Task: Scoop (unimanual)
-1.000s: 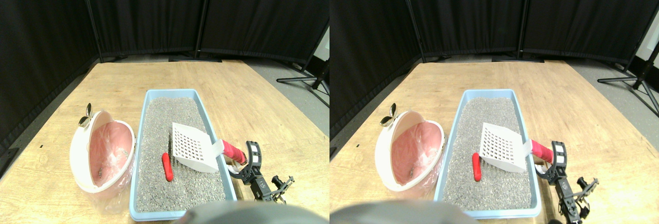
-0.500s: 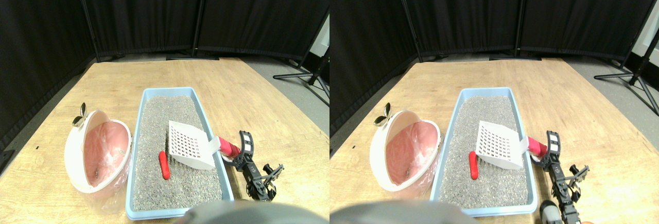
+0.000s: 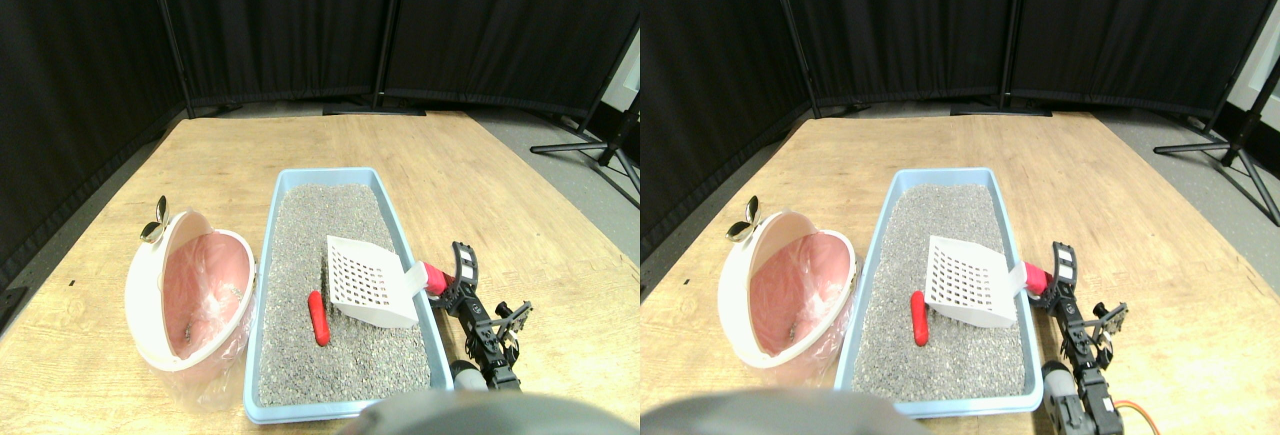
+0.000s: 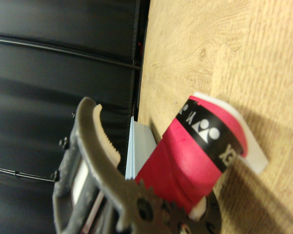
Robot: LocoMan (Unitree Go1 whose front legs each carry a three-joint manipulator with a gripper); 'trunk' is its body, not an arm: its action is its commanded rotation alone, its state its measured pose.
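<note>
Closing in on the scoop's red-wrapped handle (image 3: 436,278), the right gripper (image 3: 455,277) is spreading its jaws around it, not yet clamping. At nine o'clock, the slotted white scoop (image 3: 368,281) is lying on grey litter beside the red piece (image 3: 318,317); scooping and dumping into the pink-lined bin (image 3: 190,295) are remaining.

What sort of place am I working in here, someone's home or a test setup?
Most likely a lab or test setup, not a home: black curtain panels on stands ring a wooden platform, and on it sit only a blue litter tray, a white scoop and a pink-lined bin.
</note>
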